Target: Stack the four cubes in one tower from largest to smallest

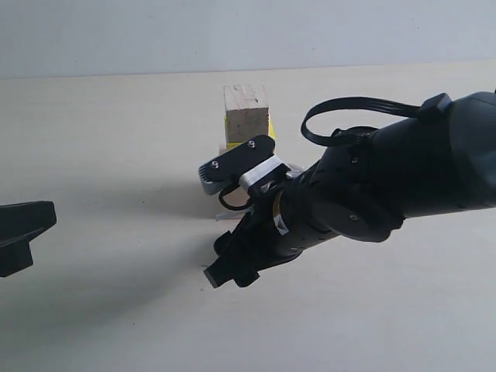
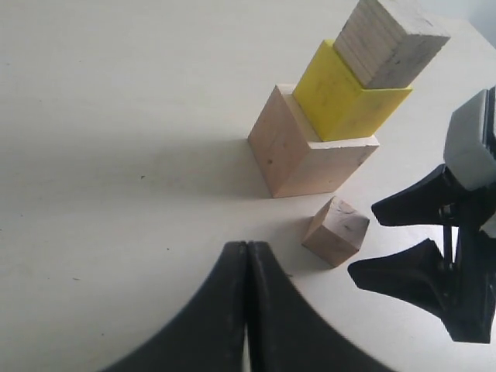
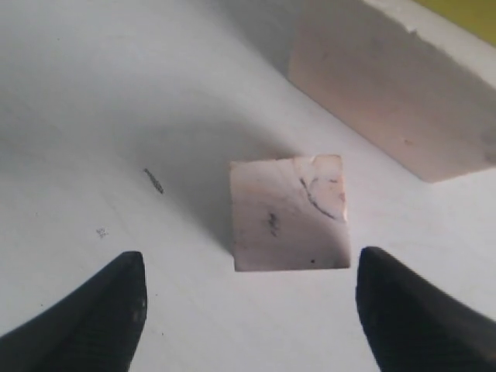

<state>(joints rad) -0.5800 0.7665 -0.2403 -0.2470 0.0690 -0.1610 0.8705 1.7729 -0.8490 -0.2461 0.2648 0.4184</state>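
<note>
Hovering wide open, the right gripper (image 2: 370, 242) faces a loose small cube (image 2: 335, 231) beside the three-cube stack (image 2: 318, 147); left gripper (image 2: 247, 256) clamped shut

I count three cubes already stacked. The large pale wood cube (image 2: 306, 155) stands on the table (image 2: 116, 116) as the base. The bright yellow cube (image 2: 341, 97) rests flat on top of it. A small rough pale wood cube (image 2: 391, 39) sits upright on the yellow one, its grain lines showing on one side. The second small cube (image 2: 335, 230) lies loose on the table just beside the base. It does not touch the base, it is turned a little askew, and its top face has dark scratches.
</note>
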